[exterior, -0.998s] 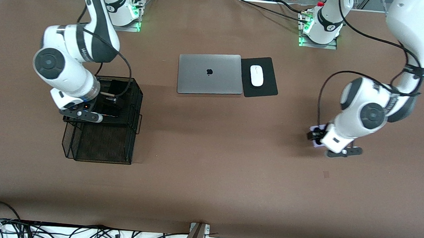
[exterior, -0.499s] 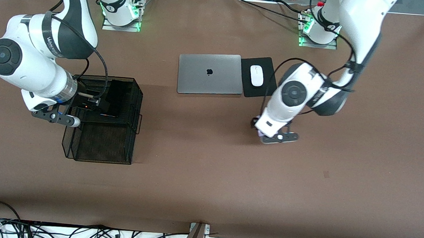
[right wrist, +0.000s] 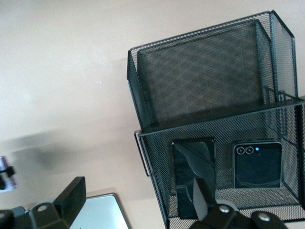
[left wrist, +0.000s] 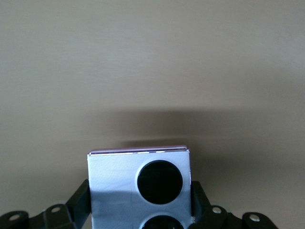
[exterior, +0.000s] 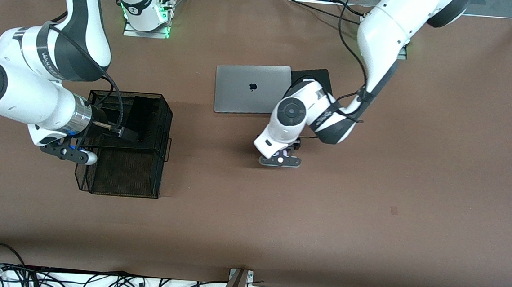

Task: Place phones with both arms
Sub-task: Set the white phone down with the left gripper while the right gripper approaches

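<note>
Left gripper (left wrist: 140,214) clamps lavender phone (left wrist: 138,188) by edges, over bare table; glossy, slippery: keep squeeze. Right gripper (right wrist: 138,200) wide open, empty, above mesh basket (right wrist: 205,81).

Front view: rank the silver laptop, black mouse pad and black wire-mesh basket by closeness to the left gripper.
From the left gripper, shut on the lavender-white phone:
1. Silver laptop, beside the mouse pad.
2. Black mouse pad, mostly hidden under the arm; close to call with the laptop.
3. Black wire-mesh basket, at the right arm's end.

Brown table (exterior: 366,241) — mesh basket (exterior: 120,179), laptop (exterior: 246,86), mouse pad (exterior: 308,73) on top.
</note>
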{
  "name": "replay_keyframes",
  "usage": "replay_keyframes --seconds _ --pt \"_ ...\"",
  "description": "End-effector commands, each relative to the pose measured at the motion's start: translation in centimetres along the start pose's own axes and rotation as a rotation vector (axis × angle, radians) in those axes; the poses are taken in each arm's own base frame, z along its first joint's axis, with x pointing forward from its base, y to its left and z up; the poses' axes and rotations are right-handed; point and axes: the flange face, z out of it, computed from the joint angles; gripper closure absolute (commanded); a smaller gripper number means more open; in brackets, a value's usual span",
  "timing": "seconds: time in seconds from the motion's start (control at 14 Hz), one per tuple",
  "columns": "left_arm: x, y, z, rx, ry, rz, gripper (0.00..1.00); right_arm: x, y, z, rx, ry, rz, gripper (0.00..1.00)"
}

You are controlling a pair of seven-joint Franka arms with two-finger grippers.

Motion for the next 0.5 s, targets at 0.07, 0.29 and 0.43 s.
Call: replay_keyframes --seconds 0.07,0.29,0.43 --pt "0.7 5.0 2.2 0.001 0.092 0.041 1.00 0.5 -0.5 -0.1 0.007 -0.008 -0.016 0.00" --pt "1.7 5.2 3.6 -0.023 0.139 0.028 1.00 0.6 -0.4 0.1 0.007 0.000 -0.015 0.00" --pt "2.0 5.1 4.4 -0.039 0.164 0.029 1.00 0.7 -0.4 0.2 0.007 0.000 -0.014 0.00"
